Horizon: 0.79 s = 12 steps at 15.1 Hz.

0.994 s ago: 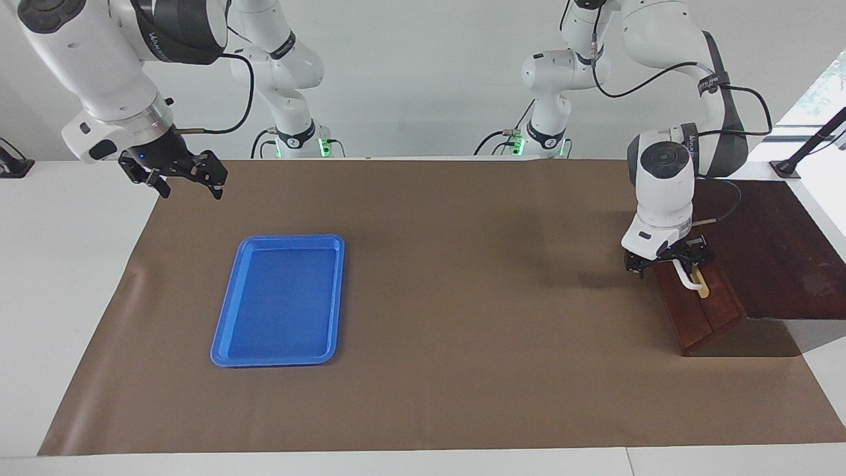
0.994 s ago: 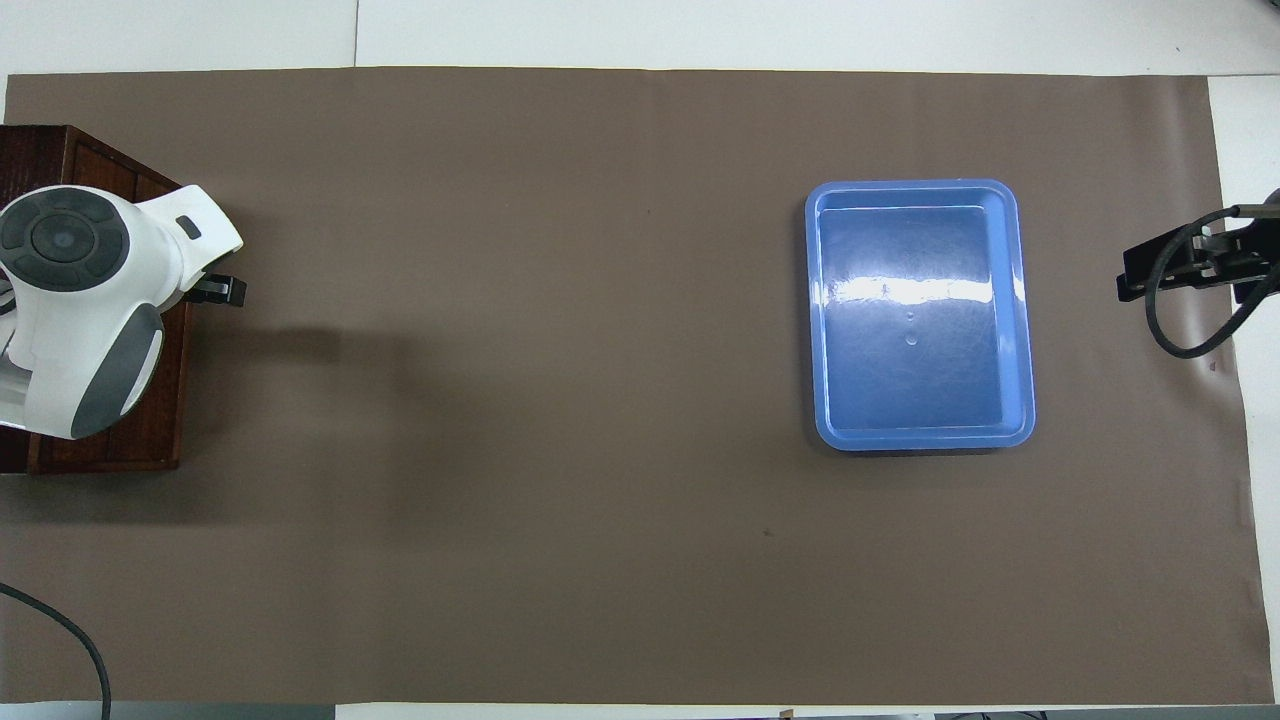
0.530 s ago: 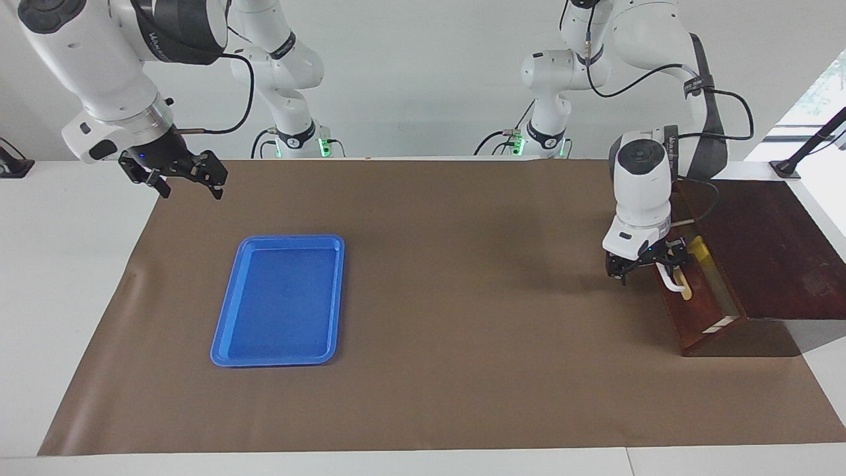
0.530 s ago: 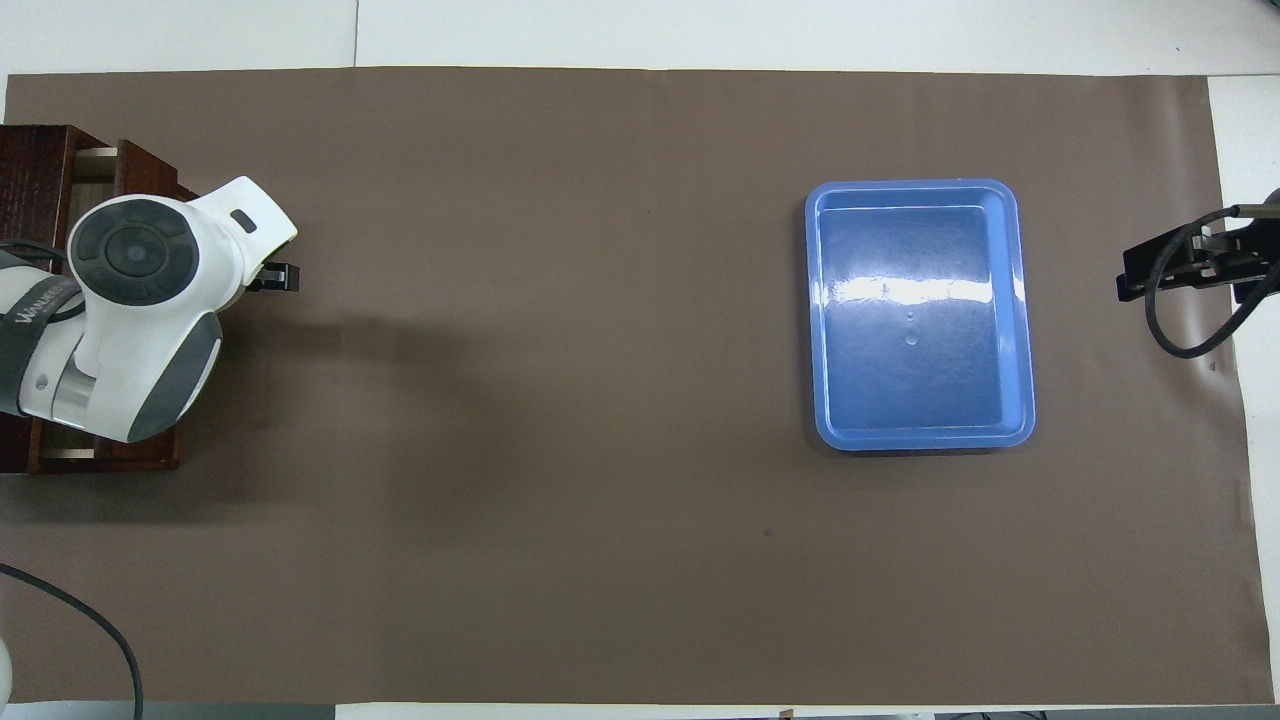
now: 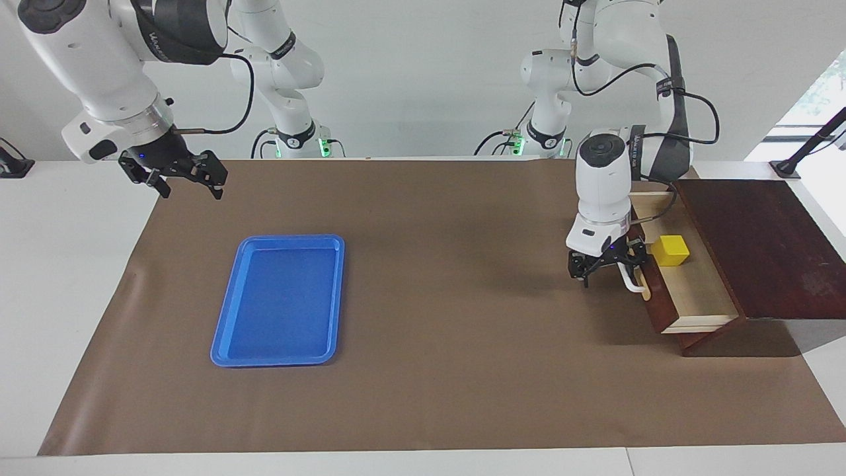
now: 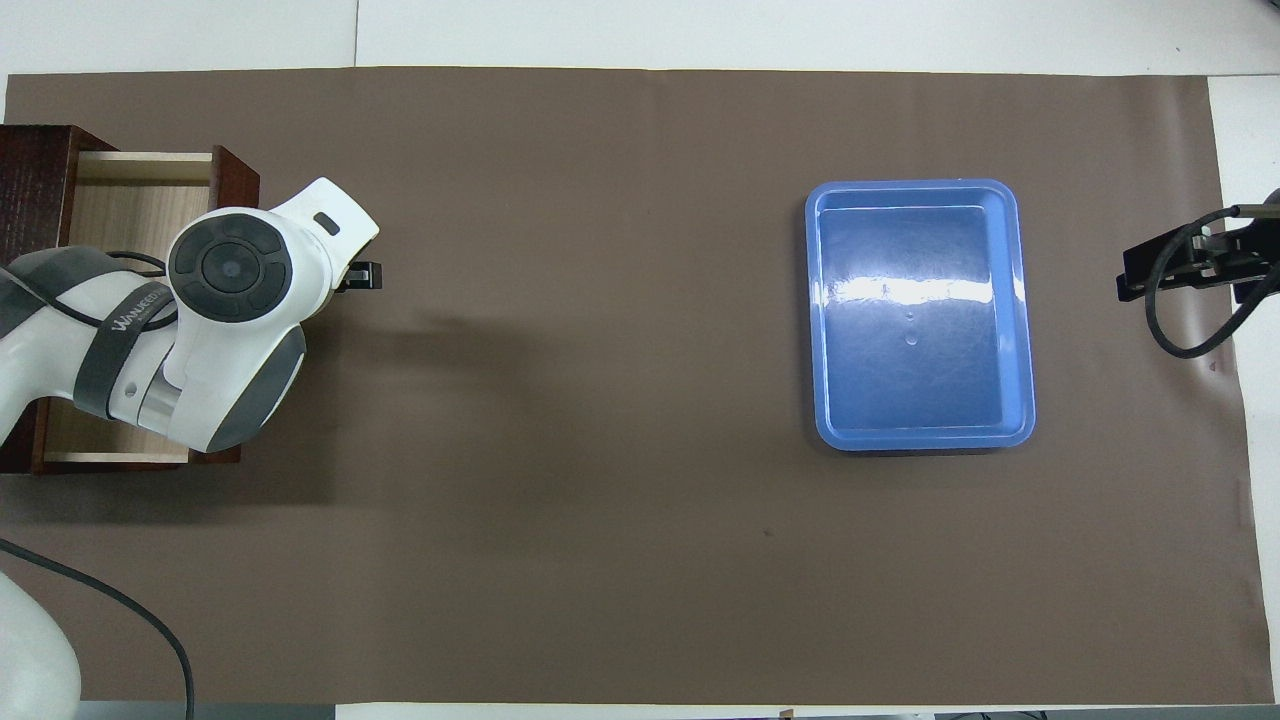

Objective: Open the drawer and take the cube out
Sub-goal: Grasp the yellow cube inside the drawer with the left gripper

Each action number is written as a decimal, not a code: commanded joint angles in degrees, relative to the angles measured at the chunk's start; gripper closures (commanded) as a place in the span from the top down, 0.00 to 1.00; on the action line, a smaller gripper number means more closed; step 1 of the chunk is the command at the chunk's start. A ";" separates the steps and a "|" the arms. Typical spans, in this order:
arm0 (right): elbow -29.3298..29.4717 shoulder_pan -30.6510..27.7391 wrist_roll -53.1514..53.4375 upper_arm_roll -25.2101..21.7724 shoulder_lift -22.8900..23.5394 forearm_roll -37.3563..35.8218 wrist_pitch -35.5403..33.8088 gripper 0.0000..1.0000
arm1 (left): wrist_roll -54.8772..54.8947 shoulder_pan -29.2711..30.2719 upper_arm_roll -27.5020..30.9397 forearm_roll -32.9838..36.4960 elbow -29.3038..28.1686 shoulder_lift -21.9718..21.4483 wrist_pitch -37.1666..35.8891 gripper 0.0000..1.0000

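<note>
Just a flat blue tray point(image 5: 277, 301) sitting on the brown mat point(image 5: 436, 370) covering the white worktop point(image 5: 59, 277), toward the right arm's end.

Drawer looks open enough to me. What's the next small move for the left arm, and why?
Probably let go of the handle and lift the left gripper toward the cube. The drawer is pulled well out, its pale floor is exposed, and the cube sits uncovered inside, nearer to the robots. The right gripper waits open above the mat's edge.
</note>
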 commanded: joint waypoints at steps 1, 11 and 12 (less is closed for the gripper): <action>-1.41 -0.36 -1.38 0.24 -1.30 -0.09 -0.26 1.00 | -1.68 -2.53 0.18 -2.70 0.32 0.64 0.93 1.00; -1.41 -0.45 -1.38 0.24 -1.30 -0.09 -0.26 1.00 | -4.55 0.44 1.23 -21.13 28.88 6.98 -24.46 1.00; -1.41 -0.36 -1.38 0.15 -1.30 -0.09 -0.26 1.00 | -7.36 3.07 1.58 -22.72 28.89 5.67 -24.56 1.00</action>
